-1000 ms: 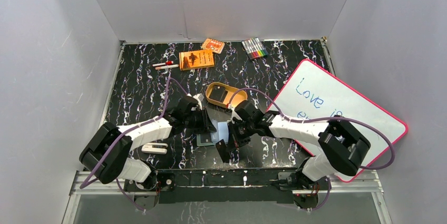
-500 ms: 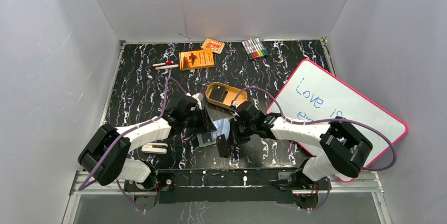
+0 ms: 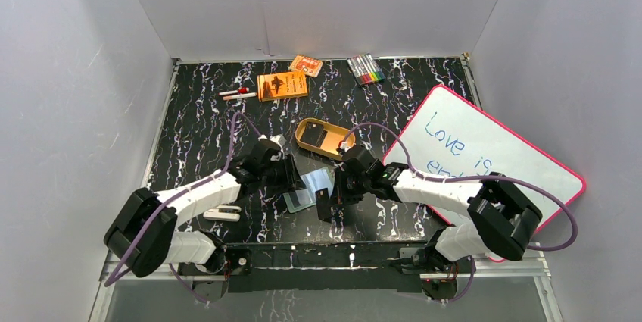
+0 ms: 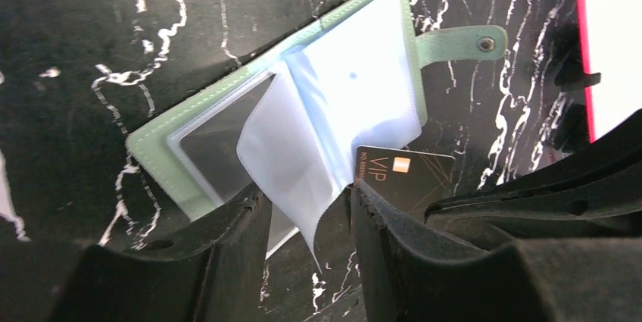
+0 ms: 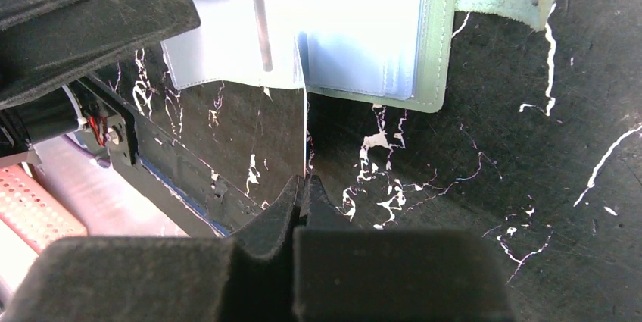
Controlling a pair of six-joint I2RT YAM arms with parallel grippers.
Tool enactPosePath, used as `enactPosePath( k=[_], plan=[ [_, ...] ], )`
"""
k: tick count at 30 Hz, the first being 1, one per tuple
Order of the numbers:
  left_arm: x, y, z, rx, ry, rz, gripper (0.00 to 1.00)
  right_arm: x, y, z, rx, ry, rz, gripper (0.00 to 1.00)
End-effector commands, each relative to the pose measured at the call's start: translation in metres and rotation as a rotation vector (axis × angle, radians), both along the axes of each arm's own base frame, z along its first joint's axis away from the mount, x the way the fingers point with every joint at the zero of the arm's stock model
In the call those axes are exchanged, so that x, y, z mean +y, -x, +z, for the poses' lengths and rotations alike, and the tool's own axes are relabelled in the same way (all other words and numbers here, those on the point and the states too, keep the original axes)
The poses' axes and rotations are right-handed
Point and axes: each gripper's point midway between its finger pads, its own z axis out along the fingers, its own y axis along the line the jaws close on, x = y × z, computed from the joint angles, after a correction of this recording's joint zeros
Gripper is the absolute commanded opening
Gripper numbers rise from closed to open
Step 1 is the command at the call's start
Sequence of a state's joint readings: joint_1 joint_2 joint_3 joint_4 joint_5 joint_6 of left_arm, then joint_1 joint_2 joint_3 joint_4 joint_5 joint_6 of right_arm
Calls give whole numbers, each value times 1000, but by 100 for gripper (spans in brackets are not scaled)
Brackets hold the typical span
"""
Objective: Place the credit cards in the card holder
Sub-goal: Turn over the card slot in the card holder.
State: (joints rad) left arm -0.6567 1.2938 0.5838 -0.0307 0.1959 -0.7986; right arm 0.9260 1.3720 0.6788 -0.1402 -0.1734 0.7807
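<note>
The sage-green card holder (image 4: 155, 157) lies open on the table, its snap tab (image 4: 462, 42) pointing right. One clear sleeve (image 4: 291, 163) curls up between the fingers of my left gripper (image 4: 308, 195), which is open and holds nothing. A dark shape shows through the left pocket (image 4: 216, 144). My right gripper (image 5: 305, 179) is shut on a black credit card (image 4: 405, 178) marked VIP. The card stands on edge, its far end at the holder's near rim (image 5: 435, 72). In the top view the card holder (image 3: 306, 192) sits between the left gripper (image 3: 294, 179) and the right gripper (image 3: 335, 189).
A golden oval tin (image 3: 324, 137) stands just behind the grippers. A pink-framed whiteboard (image 3: 484, 163) fills the right side. An orange booklet (image 3: 282, 85), an orange packet (image 3: 306, 65), markers (image 3: 366, 69) and pens (image 3: 238, 94) lie at the back. A white object (image 3: 222, 213) lies near left.
My left jaws have opened and drawn back a little to the left, freeing the sleeve. My right gripper still holds the card beside the holder.
</note>
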Motion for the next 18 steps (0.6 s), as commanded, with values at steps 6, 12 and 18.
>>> enactPosePath(
  k=[6,12,18],
  plan=[
    [24,-4,5,-54,-107,48,39,7,-10,25,-80,-32,14,0],
    [31,-9,-7,-51,-156,83,28,14,-18,49,-143,-82,20,0],
    [35,-28,-6,-109,-213,109,18,15,-29,69,-221,-134,-22,0]
  ],
)
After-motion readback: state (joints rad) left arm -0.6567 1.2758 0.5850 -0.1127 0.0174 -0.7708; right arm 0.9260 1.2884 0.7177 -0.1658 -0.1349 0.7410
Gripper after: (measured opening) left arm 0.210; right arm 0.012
